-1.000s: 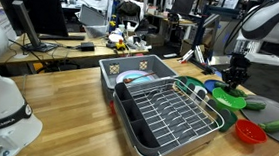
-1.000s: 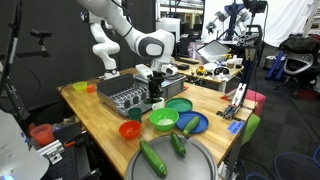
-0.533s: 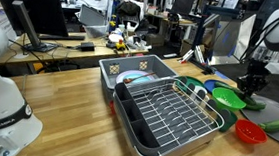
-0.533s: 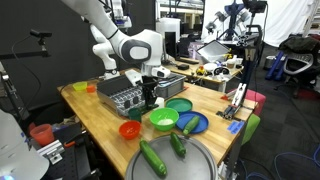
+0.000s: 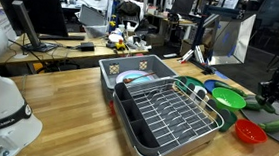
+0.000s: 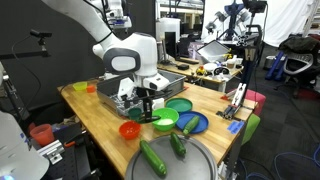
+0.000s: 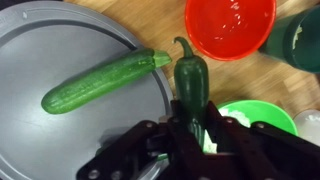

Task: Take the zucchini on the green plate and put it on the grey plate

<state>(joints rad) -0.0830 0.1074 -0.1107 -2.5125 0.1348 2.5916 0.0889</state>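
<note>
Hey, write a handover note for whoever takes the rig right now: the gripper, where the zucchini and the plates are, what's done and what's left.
Gripper: hovers above the table at the grey plate's rim. The dark green pepper is in the jaws; they are closed on it.
Zucchini: lies flat on the grey plate.
Green plate: no zucchini shows on it.
Dark green pepper: is held above the grey plate's rim, beside the zucchini.
Done: the zucchini appears to be where the job wants it.
Left: probably putting the pepper down, then moving the arm clear without nudging the pepper or the zucchini.
</note>
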